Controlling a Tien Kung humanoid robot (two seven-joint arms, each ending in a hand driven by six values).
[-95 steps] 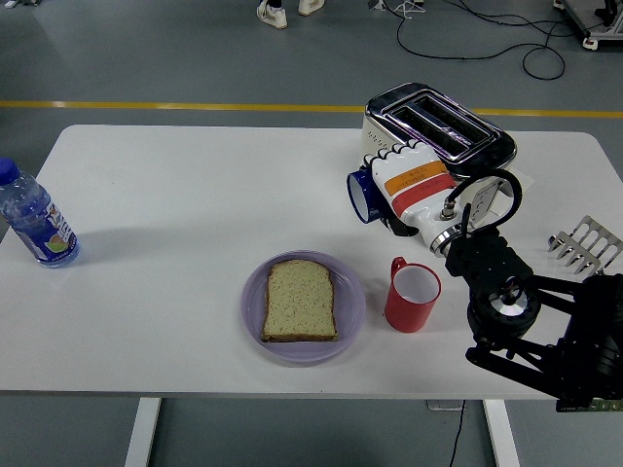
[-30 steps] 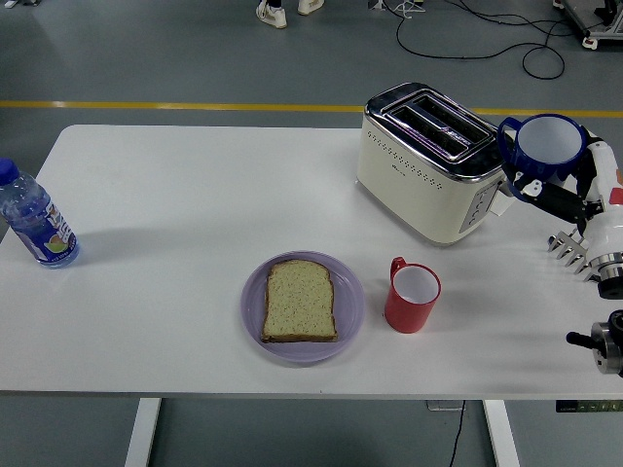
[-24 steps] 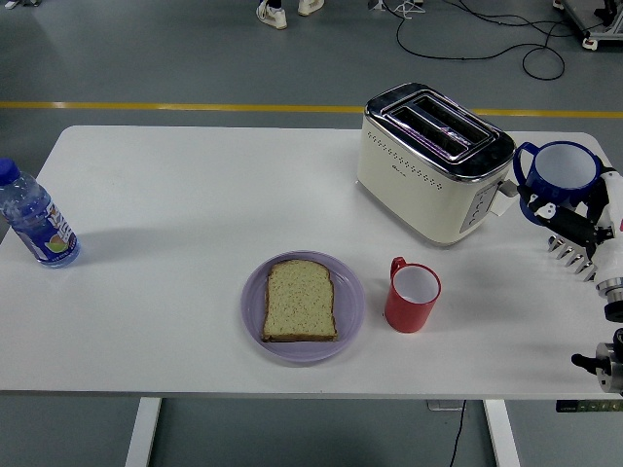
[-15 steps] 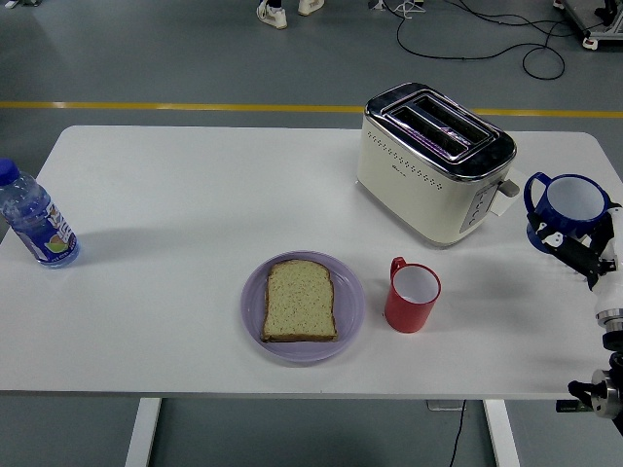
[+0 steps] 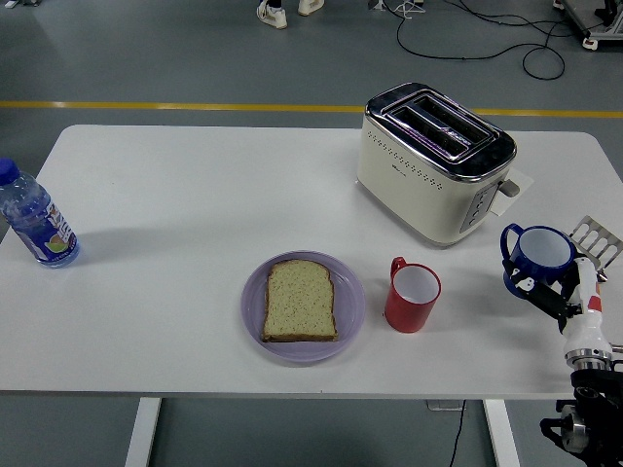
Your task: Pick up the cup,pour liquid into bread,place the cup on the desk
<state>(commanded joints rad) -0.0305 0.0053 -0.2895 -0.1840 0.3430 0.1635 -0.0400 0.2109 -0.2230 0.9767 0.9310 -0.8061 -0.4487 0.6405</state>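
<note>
A slice of bread lies on a purple plate at the table's front middle. A red cup stands upright just right of the plate. My right hand comes in from the lower right corner and is shut on a blue cup, which it holds upright, low over or on the table right of the red cup. I cannot tell whether the blue cup touches the table. The left arm is out of view.
A cream toaster stands at the back right. A metal rack lies at the right edge behind the blue cup. A water bottle stands at the far left. Feet of a person show at the top.
My right hand has carried the blue cup from beside the toaster's top down and toward me, to the table's right side. Earlier it held the cup tilted by the toaster.
</note>
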